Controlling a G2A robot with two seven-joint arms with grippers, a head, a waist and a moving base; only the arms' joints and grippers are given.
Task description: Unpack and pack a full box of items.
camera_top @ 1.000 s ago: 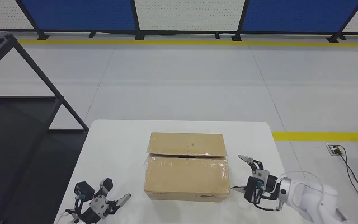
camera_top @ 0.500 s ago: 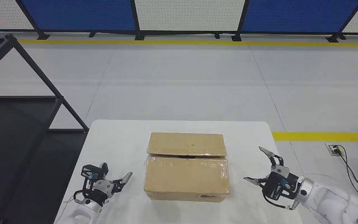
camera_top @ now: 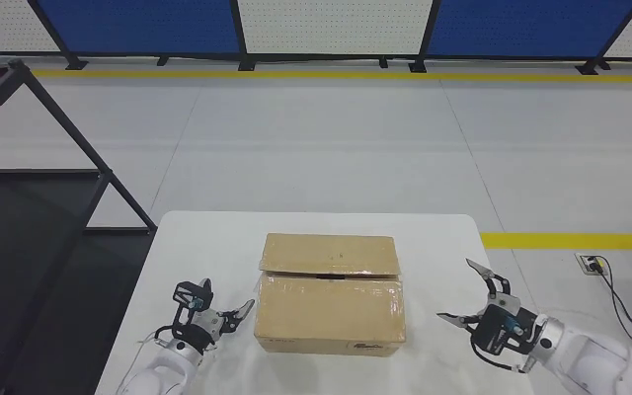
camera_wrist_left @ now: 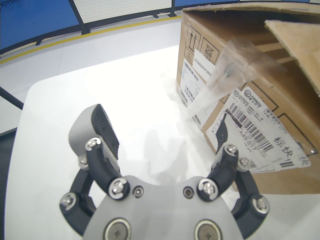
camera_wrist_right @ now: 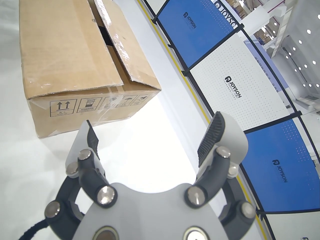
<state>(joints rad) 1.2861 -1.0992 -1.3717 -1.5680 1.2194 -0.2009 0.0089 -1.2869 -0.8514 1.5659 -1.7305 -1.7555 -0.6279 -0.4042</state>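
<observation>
Change: your left gripper point(camera_wrist_left: 161, 123) has closed in on the box's point(camera_top: 331, 306) left end; your right gripper point(camera_wrist_right: 154, 123) has drawn back from its right end.
Claws: both are spread wide, grasping nothing.
Box: mid-table point(camera_top: 197, 247), flaps down with a gap between them.
Markings: barcoded shipping labels point(camera_wrist_left: 257, 128), handling symbols point(camera_wrist_right: 100, 103), loose clear tape point(camera_wrist_left: 225, 76).

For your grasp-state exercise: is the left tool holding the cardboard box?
No, the left tool stands open and empty beside the cardboard box, with nothing clamped between its pads.
</observation>
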